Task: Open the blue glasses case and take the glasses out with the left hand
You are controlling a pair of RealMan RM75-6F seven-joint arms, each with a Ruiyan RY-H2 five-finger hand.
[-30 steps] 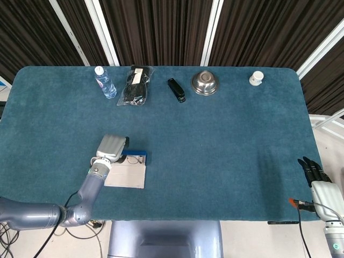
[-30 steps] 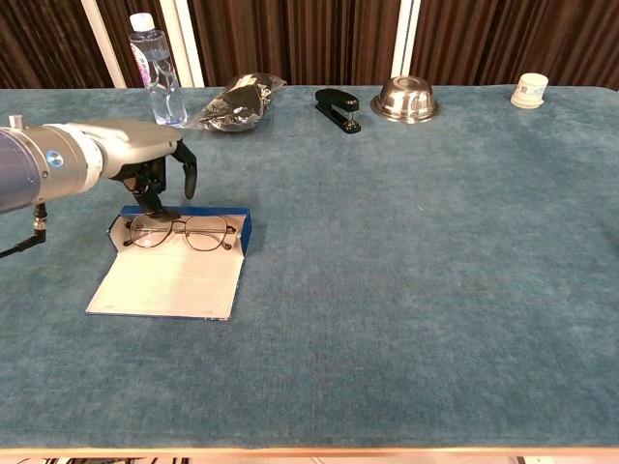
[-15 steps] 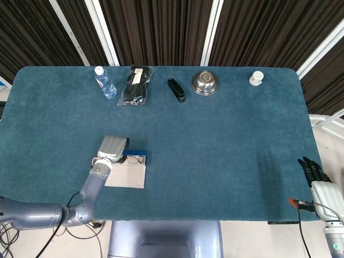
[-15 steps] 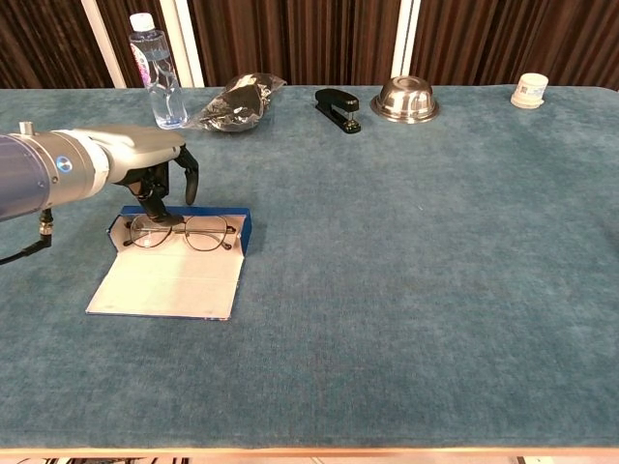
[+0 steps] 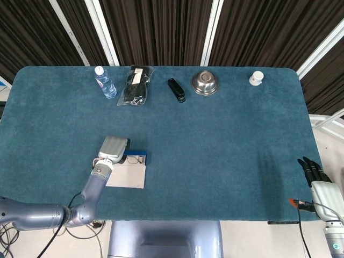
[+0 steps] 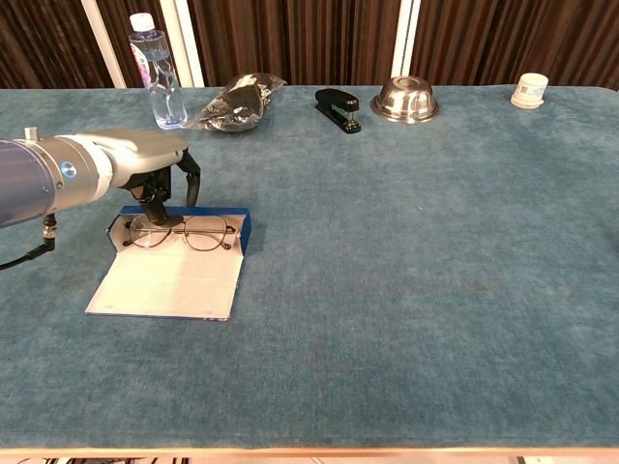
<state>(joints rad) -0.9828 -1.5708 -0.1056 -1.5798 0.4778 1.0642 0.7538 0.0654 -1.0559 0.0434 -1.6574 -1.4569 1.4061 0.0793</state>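
Almost exactly where it was a second ago, the left robot hand (image 5: pixel 113 148) in the head view sits over the far-left corner of the open blue glasses case (image 5: pixel 127 171). Its grey back covers that corner, so the fingers and whatever they touch cannot be seen from above. The glasses (image 5: pixel 135 159) show only as a thin dark outline just to the right of the hand, along the case's far blue wall, with their long axis running left to right. The case lid lies flat toward the robot, pale side up. The right robot hand (image 5: pixel 314 172) hangs off the surface's near right corner, well apart from the case, fingers straight and spread, holding nothing; the left is by far the nearer.

In the chest view the left robot hand (image 6: pixel 160 177) comes in from the left with its dark fingers (image 6: pixel 155 203) curled downward, tips reaching the left lens end of the glasses (image 6: pixel 182 232). Whether they already pinch the frame or only touch it I cannot tell; the tips overlap the rim and hide the contact. The glasses lie open-side up in the tray of the case (image 6: pixel 174 280), lenses side by side, stretching rightward from the hand. Judging from this, the lift depends on closing on that left end. The right hand is outside this view, and the thin wire frame is hard to trace against the case lining.
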